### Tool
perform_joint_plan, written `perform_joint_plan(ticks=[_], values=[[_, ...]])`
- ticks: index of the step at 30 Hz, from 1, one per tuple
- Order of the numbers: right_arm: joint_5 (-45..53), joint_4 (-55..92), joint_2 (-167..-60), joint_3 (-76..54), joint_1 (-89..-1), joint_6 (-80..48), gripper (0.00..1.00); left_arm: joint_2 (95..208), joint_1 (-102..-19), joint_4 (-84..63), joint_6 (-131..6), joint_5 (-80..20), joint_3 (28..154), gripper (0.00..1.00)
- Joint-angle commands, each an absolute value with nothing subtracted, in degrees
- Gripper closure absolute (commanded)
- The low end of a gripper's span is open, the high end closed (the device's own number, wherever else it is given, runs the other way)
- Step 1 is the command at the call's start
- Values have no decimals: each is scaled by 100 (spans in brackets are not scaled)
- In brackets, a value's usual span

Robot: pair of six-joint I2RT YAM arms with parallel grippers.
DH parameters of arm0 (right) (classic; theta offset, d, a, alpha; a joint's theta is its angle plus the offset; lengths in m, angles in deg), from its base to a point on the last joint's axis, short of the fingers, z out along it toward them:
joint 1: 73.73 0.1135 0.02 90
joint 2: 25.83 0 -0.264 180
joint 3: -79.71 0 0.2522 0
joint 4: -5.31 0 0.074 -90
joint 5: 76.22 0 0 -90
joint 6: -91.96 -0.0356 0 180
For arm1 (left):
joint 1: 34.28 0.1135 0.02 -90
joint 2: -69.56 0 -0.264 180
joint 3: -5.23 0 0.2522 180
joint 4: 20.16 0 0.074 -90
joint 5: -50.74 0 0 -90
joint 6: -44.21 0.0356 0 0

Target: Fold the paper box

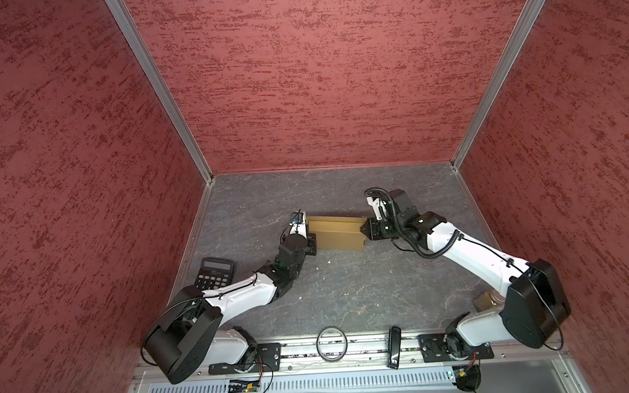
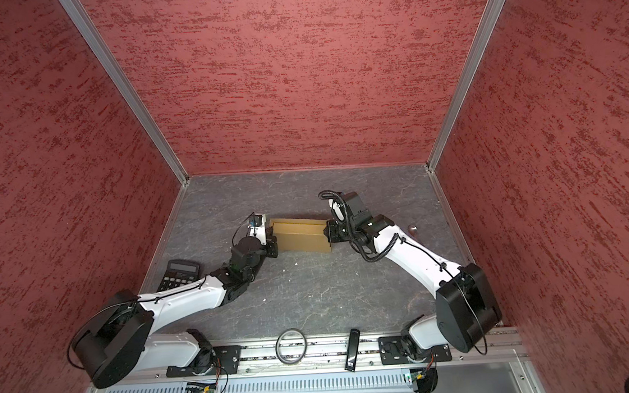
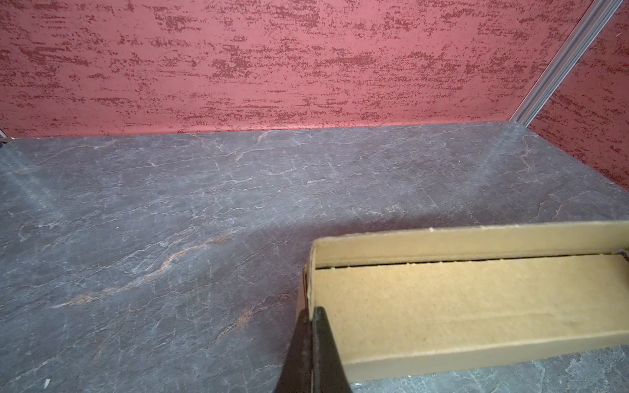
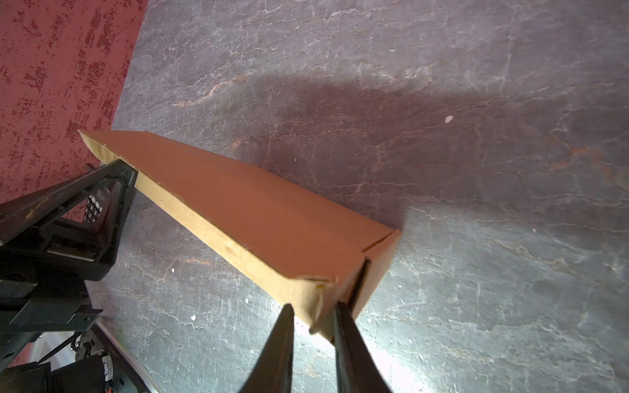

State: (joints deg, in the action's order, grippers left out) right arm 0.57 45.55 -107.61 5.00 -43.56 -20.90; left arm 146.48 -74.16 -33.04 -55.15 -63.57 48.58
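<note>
The paper box [image 1: 339,233] [image 2: 300,237] is a shallow tan cardboard tray in the middle of the table, between my two grippers. My left gripper [image 1: 311,240] [image 2: 274,244] [image 3: 311,311] is shut on the box's left end wall, one finger inside and one outside. The left wrist view shows the open inside of the box [image 3: 459,299]. My right gripper [image 1: 363,232] [image 2: 326,234] [image 4: 313,308] is at the box's right end. Its fingers stand a little apart and straddle the end corner of the box [image 4: 255,211], with a bright gap beside one finger.
A black calculator [image 1: 216,272] lies at the left, partly under my left arm. A ring [image 1: 332,344] and a black stick [image 1: 394,346] rest on the front rail. A tan jar [image 1: 485,299] sits under my right arm. Red walls close in three sides.
</note>
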Motion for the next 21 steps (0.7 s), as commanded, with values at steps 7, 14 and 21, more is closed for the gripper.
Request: perform_joint_plan(ticks=[7, 14, 21], values=[[313, 4658, -10711, 489, -4273, -1993, 77, 15004, -7580, -2038, -5451, -5717, 4615, 97], [532, 4806, -10578, 451, -4271, -2011, 73, 15011, -7594, -2066, -5440, -5719, 4613, 97], [652, 4855, -10555, 415, -4268, -2011, 73, 15006, -7599, -2073, -5440, -5736, 4606, 97]])
